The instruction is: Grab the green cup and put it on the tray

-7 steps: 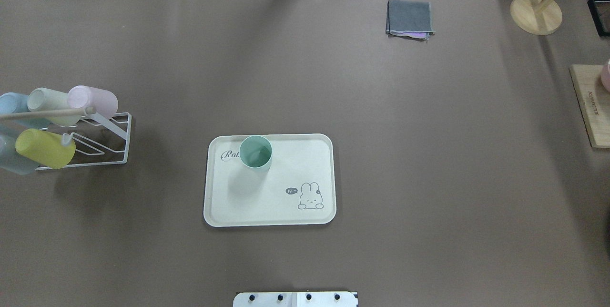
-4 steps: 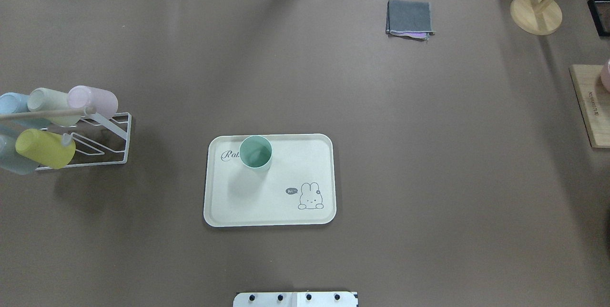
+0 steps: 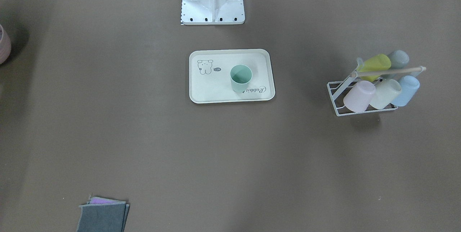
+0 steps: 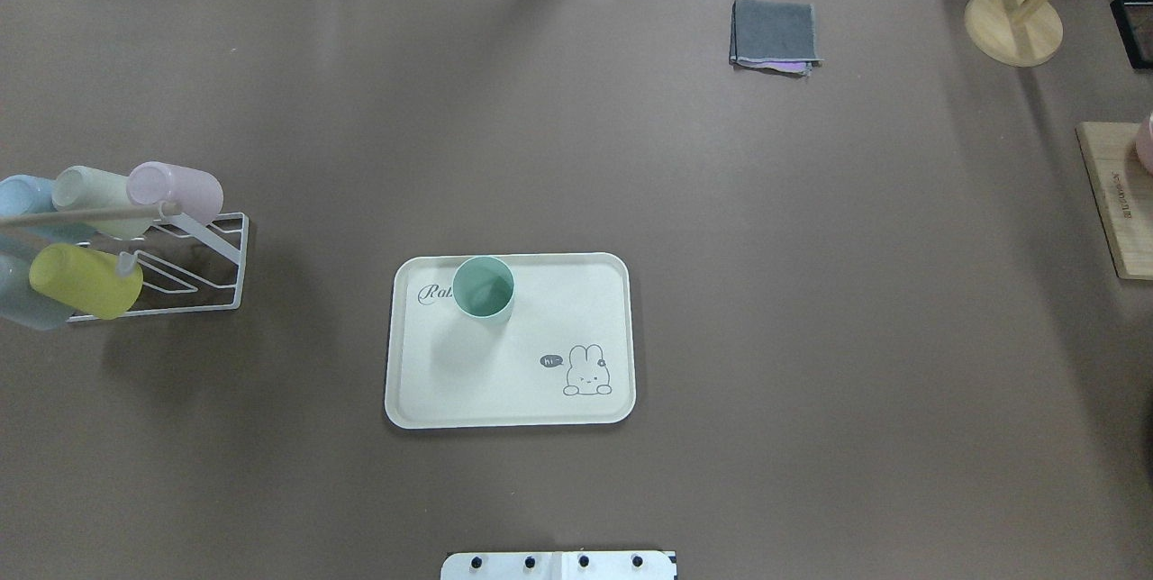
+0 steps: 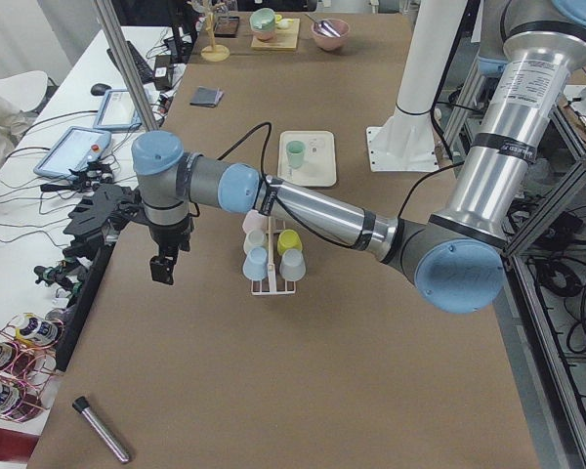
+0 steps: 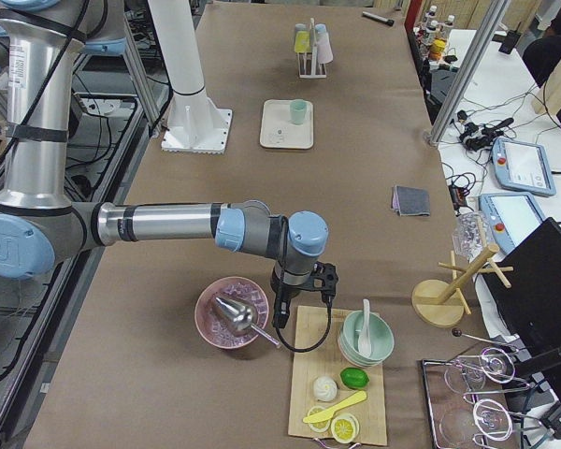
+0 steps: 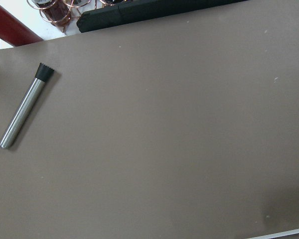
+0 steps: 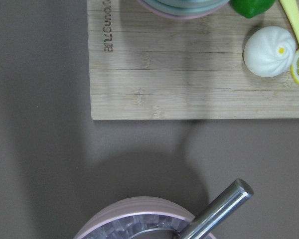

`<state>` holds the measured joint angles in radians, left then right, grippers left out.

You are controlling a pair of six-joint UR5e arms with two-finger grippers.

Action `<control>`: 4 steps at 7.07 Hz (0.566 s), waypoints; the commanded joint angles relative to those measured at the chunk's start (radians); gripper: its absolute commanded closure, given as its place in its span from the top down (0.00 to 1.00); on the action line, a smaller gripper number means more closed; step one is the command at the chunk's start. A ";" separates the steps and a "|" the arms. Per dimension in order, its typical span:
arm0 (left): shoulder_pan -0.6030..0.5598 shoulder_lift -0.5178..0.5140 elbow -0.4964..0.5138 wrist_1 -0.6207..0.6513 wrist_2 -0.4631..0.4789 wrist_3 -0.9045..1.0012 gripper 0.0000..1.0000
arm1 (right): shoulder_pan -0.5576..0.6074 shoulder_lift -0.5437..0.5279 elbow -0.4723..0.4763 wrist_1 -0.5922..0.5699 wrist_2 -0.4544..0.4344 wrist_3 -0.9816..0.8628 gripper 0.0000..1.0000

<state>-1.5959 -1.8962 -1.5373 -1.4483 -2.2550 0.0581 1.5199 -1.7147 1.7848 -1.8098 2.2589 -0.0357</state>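
The green cup [image 4: 483, 286] stands upright on the tray [image 4: 504, 386], covering part of its script, with nothing touching it. The left pincer [image 5: 161, 268] hangs over the counter [image 4: 811, 292] beyond the cup rack [image 5: 272, 256]. The right pincer [image 6: 282, 316] hangs between a pink bowl [image 6: 226, 314] and a wooden board [image 6: 316, 360]. I cannot tell whether either pincer is released or clenched.

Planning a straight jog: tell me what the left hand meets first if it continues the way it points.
Pointing down, the left hand would likely meet the bare brown table first; the metal tube lies off to one side.
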 commanded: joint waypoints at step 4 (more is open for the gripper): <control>-0.070 0.084 0.045 -0.001 -0.058 0.065 0.97 | 0.000 0.001 -0.005 0.001 -0.004 0.002 1.00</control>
<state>-1.6639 -1.8382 -1.4929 -1.4471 -2.2787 0.1213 1.5201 -1.7147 1.7786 -1.8086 2.2564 -0.0338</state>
